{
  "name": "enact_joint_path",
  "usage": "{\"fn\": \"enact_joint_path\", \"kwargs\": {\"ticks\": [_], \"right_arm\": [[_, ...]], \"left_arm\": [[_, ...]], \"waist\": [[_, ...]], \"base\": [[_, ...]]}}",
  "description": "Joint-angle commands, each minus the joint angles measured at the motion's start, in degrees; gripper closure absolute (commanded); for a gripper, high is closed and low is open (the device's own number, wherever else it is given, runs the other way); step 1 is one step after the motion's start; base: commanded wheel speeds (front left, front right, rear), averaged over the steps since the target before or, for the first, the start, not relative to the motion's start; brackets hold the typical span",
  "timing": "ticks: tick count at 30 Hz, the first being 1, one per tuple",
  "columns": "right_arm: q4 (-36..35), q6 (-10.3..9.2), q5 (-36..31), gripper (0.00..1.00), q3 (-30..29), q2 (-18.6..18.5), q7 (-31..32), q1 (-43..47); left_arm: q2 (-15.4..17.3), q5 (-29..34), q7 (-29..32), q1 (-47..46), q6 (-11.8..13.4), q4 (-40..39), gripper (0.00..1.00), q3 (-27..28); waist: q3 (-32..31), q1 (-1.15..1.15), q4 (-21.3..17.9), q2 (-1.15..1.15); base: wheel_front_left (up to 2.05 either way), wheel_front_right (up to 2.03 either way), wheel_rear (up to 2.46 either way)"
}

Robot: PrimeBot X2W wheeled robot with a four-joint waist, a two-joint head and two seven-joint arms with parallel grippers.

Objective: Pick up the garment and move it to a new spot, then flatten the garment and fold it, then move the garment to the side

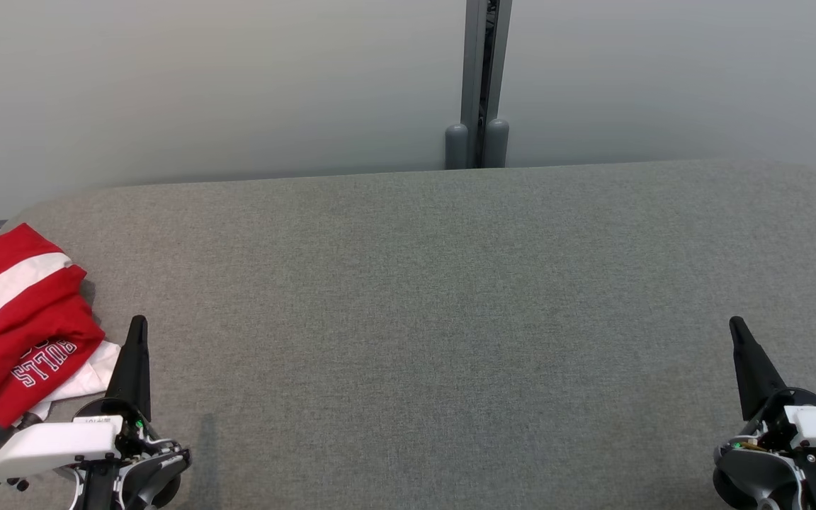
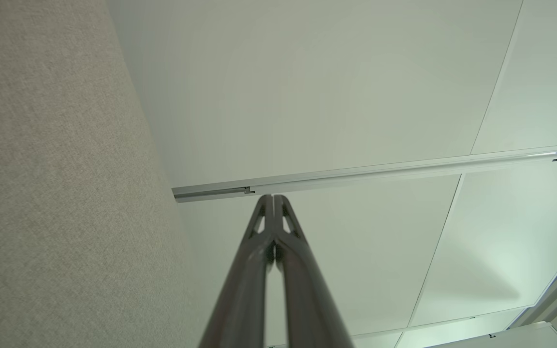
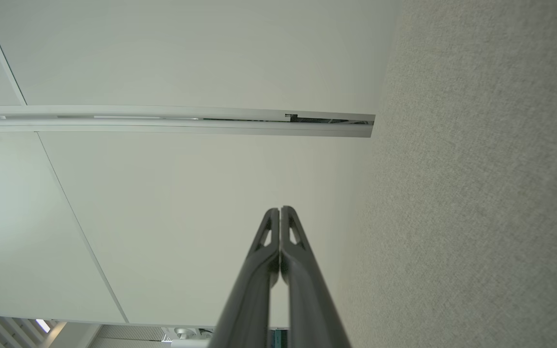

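Two grippers show in your head view: your left gripper (image 1: pixel 137 324) sits clenched just beside the crumpled red-and-white garment (image 1: pixel 18 319) at the left edge of the grey table (image 1: pixel 450 319), your right gripper (image 1: pixel 736 326) clenched well apart. Both wrist views show fingertips (image 2: pixel 268 203) pressed together, holding nothing.
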Motion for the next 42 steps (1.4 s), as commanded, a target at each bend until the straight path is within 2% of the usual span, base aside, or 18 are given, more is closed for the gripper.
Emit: {"fn": "enact_joint_path", "kwargs": {"ticks": [1,20,21,25,33,42], "right_arm": [[-0.15,0.02,0.12,1.00,-0.01,-0.53,0.18,0.53],[-0.15,0.02,0.12,1.00,-0.01,-0.53,0.18,0.53],[0.15,0.01,-0.02,0.00,0.00,0.05,0.00,0.03],[2.00,-0.08,-0.03,0.00,0.07,1.00,-0.03,1.59],[0.58,-0.07,-2.21,0.00,2.27,0.08,-2.38,1.80],[-0.04,-0.05,-9.65,0.00,3.28,-0.57,-4.85,1.97]], "left_arm": [[0.31,-0.07,0.15,0.26,-0.25,-0.18,1.00,0.17],[0.31,-0.06,0.15,0.26,-0.25,-0.18,1.00,0.17],[-0.03,0.00,-0.03,0.06,0.01,0.18,0.00,-0.02],[-0.78,0.00,-0.06,1.73,0.02,2.13,0.00,-0.21],[-0.52,1.47,-2.42,1.83,0.01,1.66,0.00,-1.49],[-0.43,9.80,-4.85,2.06,-0.01,1.76,0.00,-1.07]], "waist": [[0.00,0.00,0.00,0.00],[0.00,0.00,0.00,0.00],[0.00,0.00,0.00,0.00],[0.02,0.00,0.00,0.00],[0.12,0.00,-0.03,0.00],[0.18,0.00,-0.08,0.00]], "base": [[0.00,0.00,0.00],[0.00,0.00,0.00],[0.00,0.00,0.00],[0.00,0.00,0.00],[0.00,0.00,0.00],[0.00,0.00,0.00]]}}
